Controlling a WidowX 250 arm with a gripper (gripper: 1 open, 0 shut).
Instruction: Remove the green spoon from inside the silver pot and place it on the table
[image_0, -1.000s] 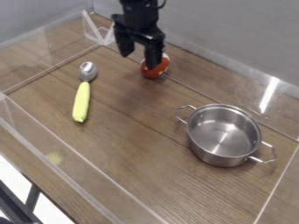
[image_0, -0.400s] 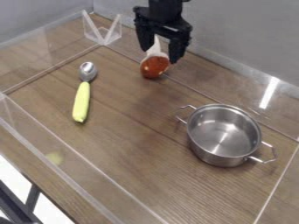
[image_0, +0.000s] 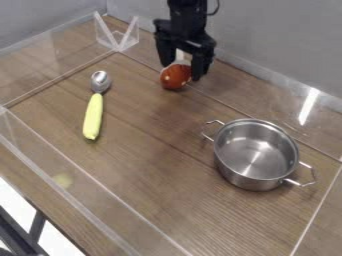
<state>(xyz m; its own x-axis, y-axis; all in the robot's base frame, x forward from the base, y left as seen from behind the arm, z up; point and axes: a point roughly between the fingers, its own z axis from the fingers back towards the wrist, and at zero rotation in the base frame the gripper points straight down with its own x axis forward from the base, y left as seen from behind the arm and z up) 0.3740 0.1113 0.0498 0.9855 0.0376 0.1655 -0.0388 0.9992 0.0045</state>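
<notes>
Pointing the wide-open claw (image_0: 185, 62) down around the red thing (image_0: 175, 76) beyond the pot (image_0: 257, 154), partly blocking its pale stem, running out of frame up top. Seeing the green spoon (image_0: 94, 115) lying on the table (image_0: 154, 175) left of the pot.

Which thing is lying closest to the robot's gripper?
The rounded red-brown object, right below the black gripper; the yellow-green-handled spoon and shiny steel pot lie farther away.

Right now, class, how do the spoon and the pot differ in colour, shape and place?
The spoon has a yellow-green handle, while the pot is silver all over. The spoon is long and slim; the pot is round and wide, with two loop handles. The spoon lies on the left of the picture, the pot on the right. Both have shiny metal parts.
</notes>
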